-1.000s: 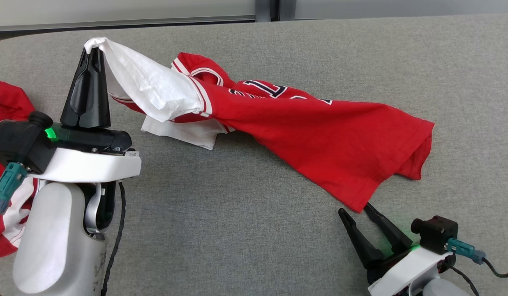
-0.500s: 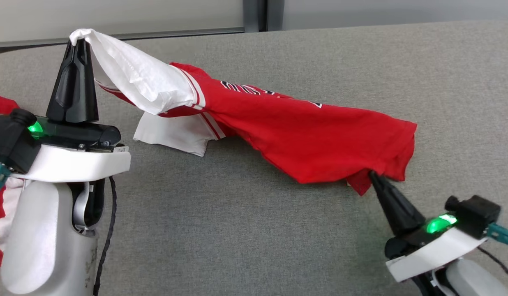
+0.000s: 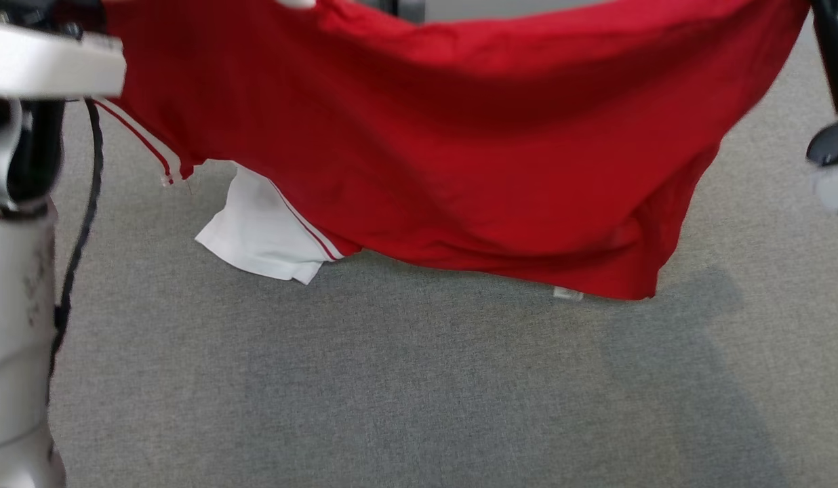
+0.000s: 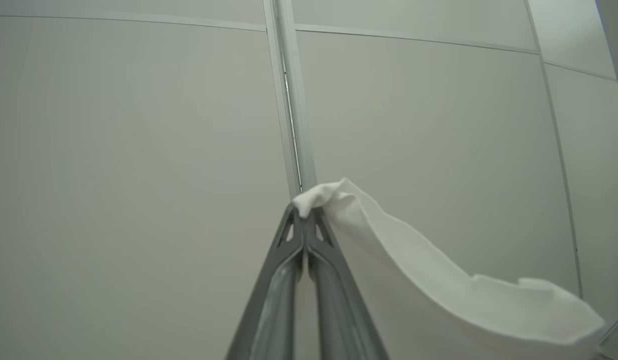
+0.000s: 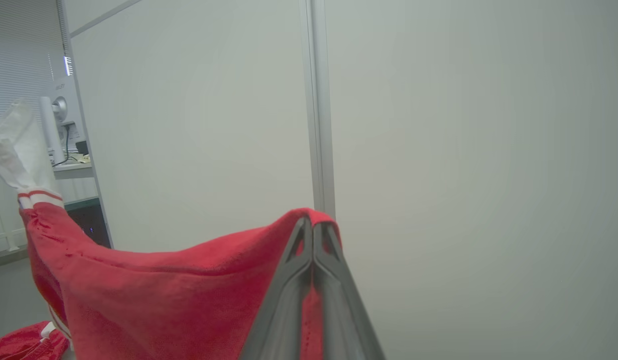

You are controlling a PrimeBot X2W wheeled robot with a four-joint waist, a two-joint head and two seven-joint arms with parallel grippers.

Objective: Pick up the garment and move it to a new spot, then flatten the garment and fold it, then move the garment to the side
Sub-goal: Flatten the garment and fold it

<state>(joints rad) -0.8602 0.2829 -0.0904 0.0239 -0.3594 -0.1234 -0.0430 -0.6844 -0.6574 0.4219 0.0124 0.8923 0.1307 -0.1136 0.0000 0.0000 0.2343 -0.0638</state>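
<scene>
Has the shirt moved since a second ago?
Yes: up. The shirt lay on the table; now most of it hangs above it, stretched between the left hand and right hand.

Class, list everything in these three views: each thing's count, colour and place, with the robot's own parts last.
shirt: one, red with white sleeves, hanging between both tools above the table
table: one, grey fabric, under the shirt
second garment: one, red, lower left of right wrist view
wall panels: several, pale grey, behind both tools
monitor: one, pale, far left of right wrist view
cable: one, black, beside the left arm
left arm: one, pale, left edge of head view
left tool: one, dark grey, shut on a white sleeve
right tool: one, dark grey, shut on the shirt's red edge
</scene>
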